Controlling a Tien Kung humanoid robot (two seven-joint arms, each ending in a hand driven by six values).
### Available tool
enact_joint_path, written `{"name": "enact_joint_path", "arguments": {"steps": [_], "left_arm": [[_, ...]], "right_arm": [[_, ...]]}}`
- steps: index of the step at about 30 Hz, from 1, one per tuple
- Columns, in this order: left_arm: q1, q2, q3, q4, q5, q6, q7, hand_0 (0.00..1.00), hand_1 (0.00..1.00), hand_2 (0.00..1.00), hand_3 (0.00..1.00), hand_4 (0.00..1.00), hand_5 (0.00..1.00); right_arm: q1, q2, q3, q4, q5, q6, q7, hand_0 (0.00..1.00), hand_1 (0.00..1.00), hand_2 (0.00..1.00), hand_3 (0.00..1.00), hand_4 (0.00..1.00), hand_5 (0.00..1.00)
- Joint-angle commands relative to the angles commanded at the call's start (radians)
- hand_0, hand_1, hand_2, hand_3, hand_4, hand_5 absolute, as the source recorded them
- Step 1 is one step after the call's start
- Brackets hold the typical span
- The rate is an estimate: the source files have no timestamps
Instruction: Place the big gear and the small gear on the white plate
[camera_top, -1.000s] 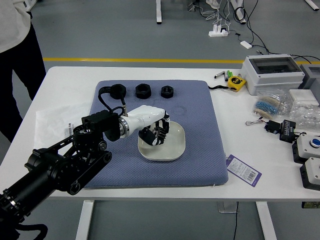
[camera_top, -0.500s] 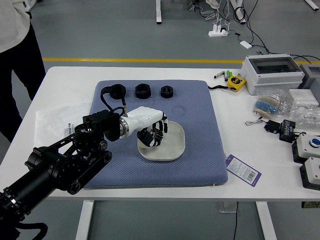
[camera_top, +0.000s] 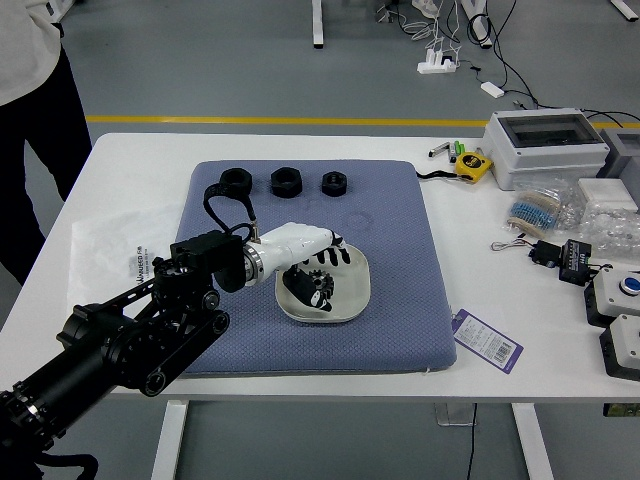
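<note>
1. The left arm (camera_top: 130, 335) has shifted slightly; its fingers, closed in around a dark piece 0.5 s ago, now stand apart from the thumb, and a toothed gear (camera_top: 323, 283) shows between them
2. The left hand (camera_top: 292, 247) is open over the white plate (camera_top: 354, 300) and seems to grip nothing; whether the thumb touches the gear, I cannot tell
3. My judgement: this is the release of 1 gear. Widen the thumb clear of the teeth first, then lift straight up, since a sideways pull could hook a tooth and drag gear or plate
4. The gear is on the plate, towards its left half and partly covered by the hand; I cannot tell if it is the big or the small 1, nor whether another lies hidden
5. Beyond is a grey floor (camera_top: 250, 60) with a yellow line (camera_top: 300, 120); a person (camera_top: 25, 60) stands at the far left
6. The white surface (camera_top: 130, 150) carries a blue-grey mat (camera_top: 400, 330) under the plate; 3 black round pieces (camera_top: 286, 182) line the mat's far side
7. Right of the mat lie a windowed box (camera_top: 547, 145), bagged parts (camera_top: 540, 208), a purple-edged card (camera_top: 487, 340) and a yellow tape measure (camera_top: 472, 166)
</note>
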Motion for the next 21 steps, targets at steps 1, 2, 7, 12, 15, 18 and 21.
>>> {"name": "enact_joint_path", "arguments": {"steps": [1, 2, 7, 12, 15, 18, 21], "left_arm": [[0.001, 0.0, -0.002, -0.003, -0.002, 0.011, -0.003, 0.501, 0.67, 0.705, 0.738, 0.998, 0.249], [0.002, 0.001, -0.005, -0.009, -0.004, 0.018, -0.006, 0.501, 0.67, 0.705, 0.738, 0.998, 0.249], [0.005, 0.006, -0.027, -0.036, 0.001, 0.022, -0.009, 0.494, 0.658, 0.692, 0.732, 0.998, 0.242], [0.008, 0.037, -0.109, -0.067, 0.065, -0.021, 0.017, 0.494, 0.658, 0.692, 0.732, 0.998, 0.242], [0.004, 0.055, -0.14, -0.065, 0.093, -0.054, 0.035, 0.491, 0.64, 0.674, 0.725, 0.998, 0.208], [0.001, 0.072, -0.167, -0.051, 0.117, -0.079, 0.045, 0.491, 0.64, 0.674, 0.725, 0.998, 0.208], [-0.003, 0.085, -0.178, -0.033, 0.139, -0.089, 0.05, 0.495, 0.638, 0.674, 0.676, 0.998, 0.078]], "right_arm": [[0.0, 0.0, 0.0, 0.0, 0.0, 0.0, 0.0, 0.653, 0.657, 0.729, 0.576, 0.836, 0.681], [-0.001, 0.0, 0.0, 0.0, -0.001, 0.0, 0.0, 0.653, 0.657, 0.729, 0.576, 0.836, 0.681], [-0.002, 0.0, 0.001, 0.0, -0.001, 0.0, 0.0, 0.654, 0.658, 0.729, 0.575, 0.836, 0.681], [-0.004, 0.0, -0.005, 0.0, 0.01, 0.0, 0.004, 0.654, 0.658, 0.729, 0.575, 0.836, 0.681], [-0.004, 0.0, -0.006, -0.001, 0.013, 0.001, 0.005, 0.653, 0.658, 0.729, 0.575, 0.836, 0.681], [-0.003, -0.001, -0.008, -0.001, 0.017, 0.001, 0.007, 0.653, 0.658, 0.729, 0.575, 0.836, 0.681], [-0.002, -0.001, -0.009, -0.001, 0.019, 0.001, 0.008, 0.653, 0.658, 0.729, 0.576, 0.837, 0.68]]}}
